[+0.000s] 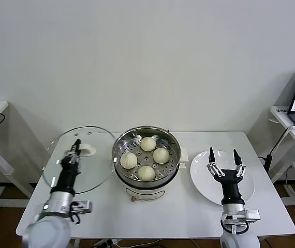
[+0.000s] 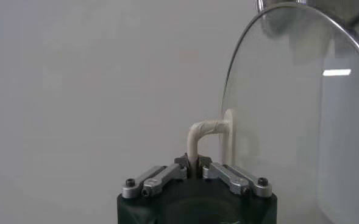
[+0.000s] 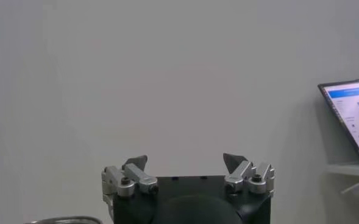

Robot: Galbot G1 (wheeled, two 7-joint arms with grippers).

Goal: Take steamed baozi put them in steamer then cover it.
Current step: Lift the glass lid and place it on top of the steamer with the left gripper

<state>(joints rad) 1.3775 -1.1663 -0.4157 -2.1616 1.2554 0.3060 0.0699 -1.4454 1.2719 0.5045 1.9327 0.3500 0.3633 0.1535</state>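
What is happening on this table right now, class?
The left end effector is shut on the white handle of the round clear glass lid, holding it tilted beside the shiny stainless-steel steamer pot. Four cream-white round dough buns already sit on the perforated tray inside the pot, which is not yet covered. The right end effector is open over the flat white plate and holds nothing.

Light: bright, even, soft.
Shadows: faint under the steamer [image 1: 146,155].
Glare: ceiling-lamp streak on the cover [image 2: 301,115], right of frame.
Focus: sharp.
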